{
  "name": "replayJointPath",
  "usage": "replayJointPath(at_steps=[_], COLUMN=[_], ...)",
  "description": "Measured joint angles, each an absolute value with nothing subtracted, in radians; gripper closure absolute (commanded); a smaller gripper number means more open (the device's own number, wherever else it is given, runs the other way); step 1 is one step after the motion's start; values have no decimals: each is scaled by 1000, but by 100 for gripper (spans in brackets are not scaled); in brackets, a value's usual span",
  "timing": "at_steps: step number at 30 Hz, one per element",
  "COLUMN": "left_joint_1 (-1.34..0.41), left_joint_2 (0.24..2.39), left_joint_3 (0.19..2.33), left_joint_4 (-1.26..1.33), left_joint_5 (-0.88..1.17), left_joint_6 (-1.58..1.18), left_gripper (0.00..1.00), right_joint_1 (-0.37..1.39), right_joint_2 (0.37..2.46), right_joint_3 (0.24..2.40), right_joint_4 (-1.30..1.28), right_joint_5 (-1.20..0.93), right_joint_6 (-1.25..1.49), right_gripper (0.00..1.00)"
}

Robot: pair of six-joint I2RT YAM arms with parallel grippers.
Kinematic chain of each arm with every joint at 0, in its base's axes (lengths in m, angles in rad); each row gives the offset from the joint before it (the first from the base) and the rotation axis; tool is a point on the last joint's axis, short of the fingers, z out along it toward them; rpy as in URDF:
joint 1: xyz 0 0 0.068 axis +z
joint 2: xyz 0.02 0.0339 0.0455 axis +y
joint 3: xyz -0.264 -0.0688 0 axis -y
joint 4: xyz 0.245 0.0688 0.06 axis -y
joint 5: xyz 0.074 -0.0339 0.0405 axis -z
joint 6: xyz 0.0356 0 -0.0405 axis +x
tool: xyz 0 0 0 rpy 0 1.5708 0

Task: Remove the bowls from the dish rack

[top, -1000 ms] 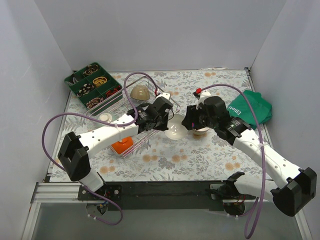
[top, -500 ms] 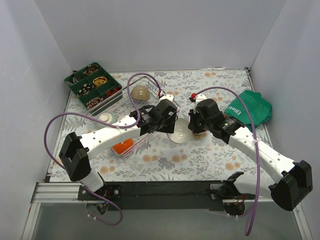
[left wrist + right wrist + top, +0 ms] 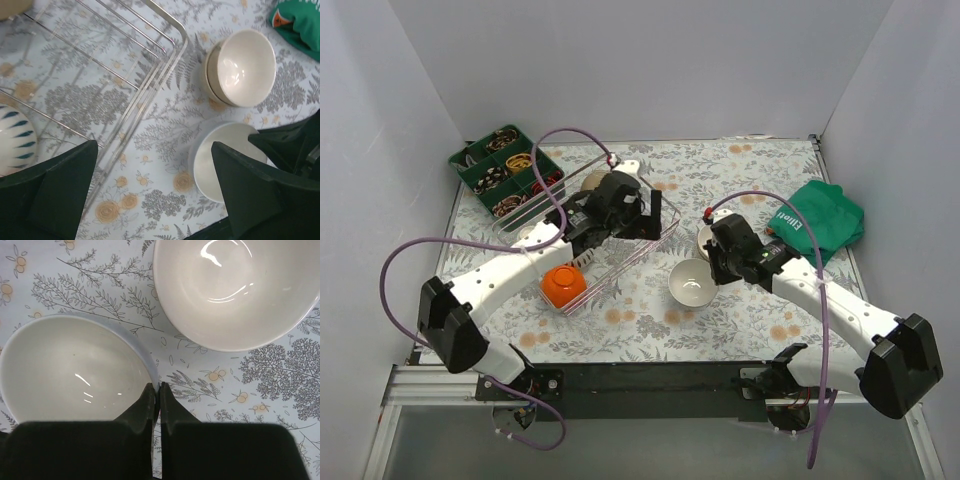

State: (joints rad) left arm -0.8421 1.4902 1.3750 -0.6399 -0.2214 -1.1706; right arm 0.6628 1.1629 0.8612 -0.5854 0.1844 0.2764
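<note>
My right gripper (image 3: 159,390) is shut on the rim of a white bowl (image 3: 75,370), which sits low over the flowered cloth in the top view (image 3: 692,283). Just beyond it is a stack of cream bowls (image 3: 235,290), partly hidden under the right arm in the top view. The silver wire dish rack (image 3: 655,240) lies left of centre. It holds an orange bowl (image 3: 563,285), a tan bowl (image 3: 598,183) and a blue-patterned white bowl (image 3: 12,142). My left gripper (image 3: 155,195) hangs open and empty over the rack's right edge (image 3: 160,70).
A green compartment tray (image 3: 507,170) of small items stands at the back left. A green cloth (image 3: 820,215) lies at the right edge. The two grippers are apart, with only the right one at the white bowl. White walls enclose the table on three sides.
My left gripper let go of the white bowl, opened wide and drew back over the rack. My right gripper shut on the bowl's rim and carried it nearer the front.
</note>
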Motion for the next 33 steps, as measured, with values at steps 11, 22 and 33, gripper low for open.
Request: replayJointPath(at_steps=[11,22,33], left_joint_1=[-622,-599,-580], left_joint_2=[1342,1292,1239], left_joint_3=[1221,1103,1087], left_joint_4=[-484,-393,-357], left_joint_5=[-230,-313,-344], left_joint_6=[-1075,-1036,-1025], left_gripper=[2,2,2], right_joint_1=[662,661,661], right_joint_2=[1238,1264,1106], right_joint_3=[797,787,852], right_joint_4=[-552,-501,-521], right_joint_5=[179,144,66], right_joint_6=[280,302,274], right_gripper=[99,52,15])
